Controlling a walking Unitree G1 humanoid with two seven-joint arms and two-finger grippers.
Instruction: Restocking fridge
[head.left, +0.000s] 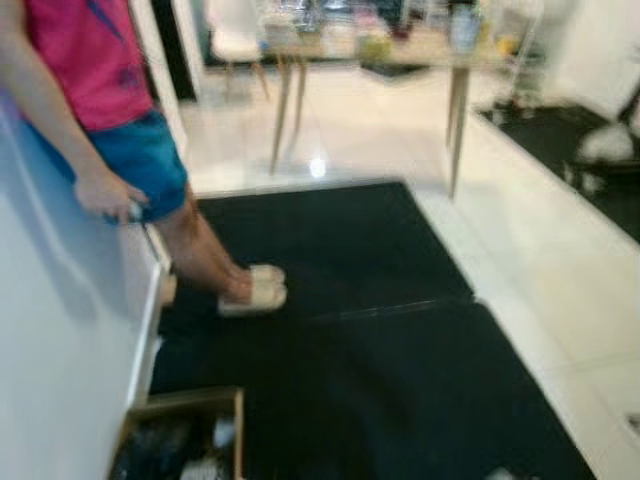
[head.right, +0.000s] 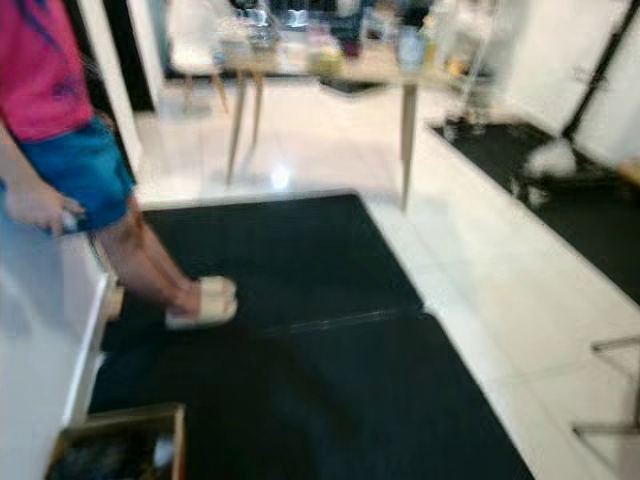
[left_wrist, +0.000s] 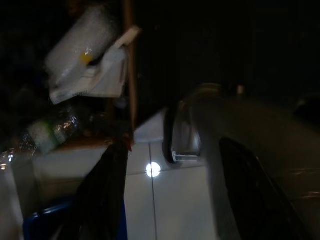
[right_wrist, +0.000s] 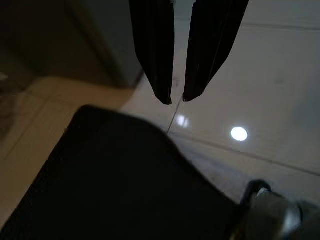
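Note:
The head views are blurred. A white wall fills the left edge. At its foot stands an open cardboard box (head.left: 185, 402) with dark items inside. In the dim left wrist view my left gripper (left_wrist: 175, 200) is open and holds nothing. Beyond it lie a clear plastic bottle (left_wrist: 47, 135) and a white packet (left_wrist: 85, 55) by the box's edge. In the right wrist view my right gripper (right_wrist: 176, 100) hangs slightly open over the tiled floor (right_wrist: 260, 75), holding nothing.
A person (head.left: 80, 60) in a pink top and blue shorts stands at the left on the black mat (head.left: 350, 350), one hand (head.left: 105, 195) down by the thigh. A wooden-legged table (head.left: 400, 45) with clutter stands behind. White tiles (head.left: 540, 250) run along the right.

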